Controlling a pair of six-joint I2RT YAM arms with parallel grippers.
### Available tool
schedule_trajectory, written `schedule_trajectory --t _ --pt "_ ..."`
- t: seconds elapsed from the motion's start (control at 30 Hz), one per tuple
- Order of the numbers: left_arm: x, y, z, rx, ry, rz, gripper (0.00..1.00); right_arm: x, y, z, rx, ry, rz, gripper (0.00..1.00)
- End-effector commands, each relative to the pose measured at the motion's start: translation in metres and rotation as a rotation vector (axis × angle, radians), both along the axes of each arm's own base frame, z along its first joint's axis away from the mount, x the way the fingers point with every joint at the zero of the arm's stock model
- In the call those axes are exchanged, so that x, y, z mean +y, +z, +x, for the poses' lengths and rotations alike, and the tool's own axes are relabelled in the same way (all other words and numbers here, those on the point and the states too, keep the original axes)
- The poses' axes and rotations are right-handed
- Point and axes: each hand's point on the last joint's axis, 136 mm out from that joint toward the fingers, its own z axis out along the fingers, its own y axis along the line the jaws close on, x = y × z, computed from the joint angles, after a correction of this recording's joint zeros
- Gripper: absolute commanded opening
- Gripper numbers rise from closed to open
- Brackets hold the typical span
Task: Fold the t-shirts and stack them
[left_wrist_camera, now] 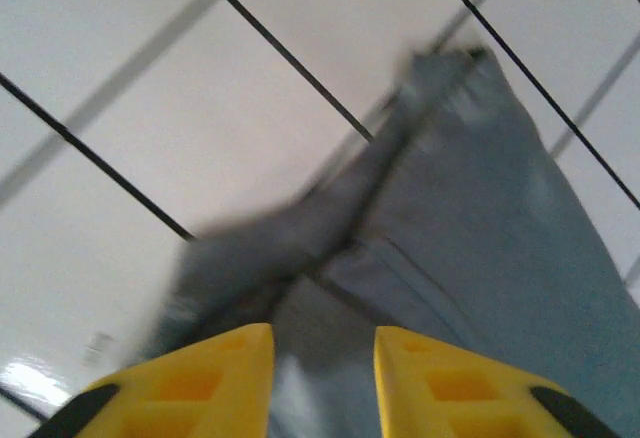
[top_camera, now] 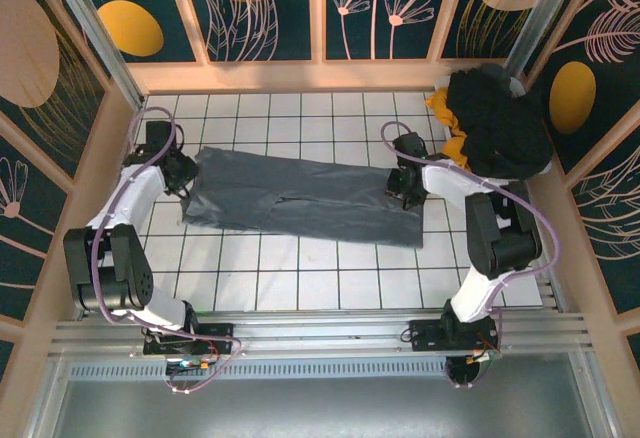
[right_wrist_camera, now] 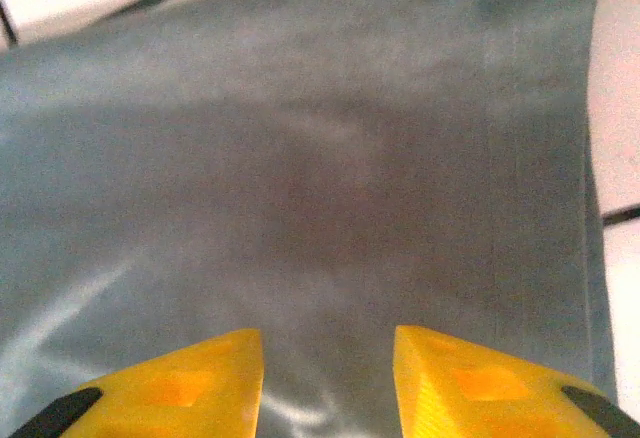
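Across the middle of the tiled table (top_camera: pixel 300 278) lies the grey-blue t-shirt (top_camera: pixel 300 203), stretched long from left to right, its left end rumpled and its right end squarer. From above we also see the black t-shirt (top_camera: pixel 505 123) heaped in the far right corner over the yellow-orange t-shirt (top_camera: pixel 445 128).

At the left wrist we find what the overhead view lacks: a raised ridge of grey cloth running from the left gripper (left_wrist_camera: pixel 323 343) out to a corner on the white tiles. At the right wrist, smooth cloth lies under the right gripper (right_wrist_camera: pixel 328 343), with a straight edge down the right side.

The left wrist picture is blurred. On each gripper the yellow fingers (left_wrist_camera: pixel 200 378) stand a narrow gap apart with cloth between or beneath them, and we cannot tell whether either one pinches it.

Both arms rise from their bases with elbows out to the sides. Their wrists tip down, one at each end of the shirt.
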Motion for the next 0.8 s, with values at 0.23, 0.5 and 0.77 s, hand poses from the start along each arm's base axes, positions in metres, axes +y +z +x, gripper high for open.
schedule_trajectory --t 0.23,0.5,0.77 --pt "-0.089 -0.083 0.008 0.118 -0.019 -0.381 0.29 -0.017 -0.040 0.010 0.107 0.036 -0.169 0.32" --pt "-0.110 -0.118 0.076 0.120 -0.066 -0.450 0.30 -0.014 -0.048 -0.063 0.243 -0.001 -0.208 0.32" --pt "-0.210 -0.114 0.190 -0.036 -0.263 -0.593 0.33 0.023 -0.043 -0.158 0.345 -0.034 -0.016 0.33"
